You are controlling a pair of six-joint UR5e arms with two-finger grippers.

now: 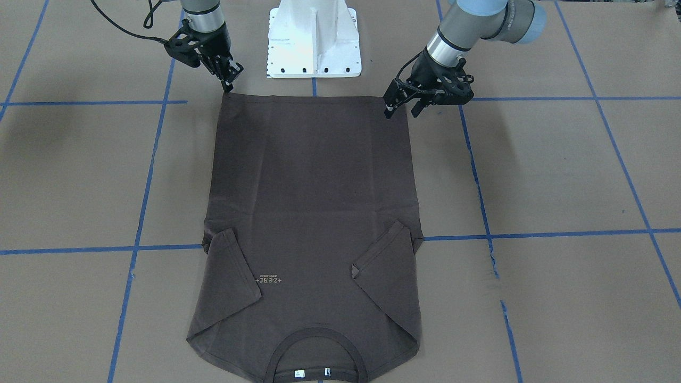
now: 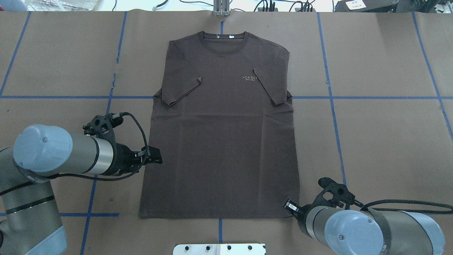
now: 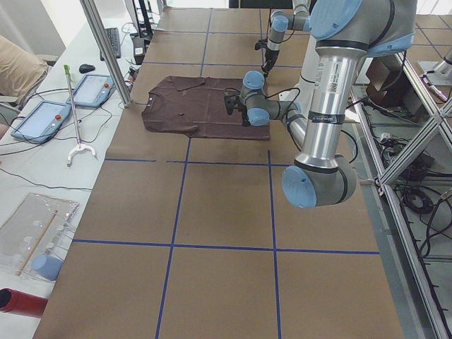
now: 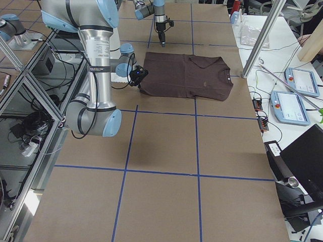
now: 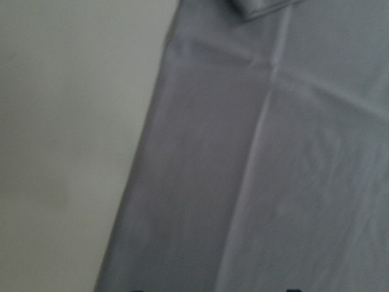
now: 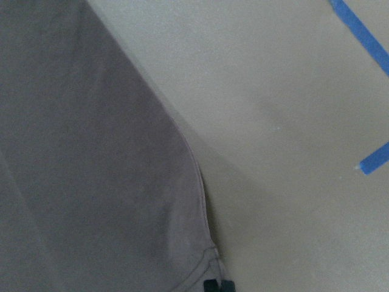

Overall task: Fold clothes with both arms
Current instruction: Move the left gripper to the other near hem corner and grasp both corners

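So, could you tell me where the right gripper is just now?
In the front-facing view the right gripper is at upper left, its tips at the hem corner of the dark brown T-shirt, just left of the white pedestal base.

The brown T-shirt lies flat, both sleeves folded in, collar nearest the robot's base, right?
No. The T-shirt lies flat, sleeves folded in, but its hem is nearest the white base; the collar is at the far end, as the overhead exterior view shows.
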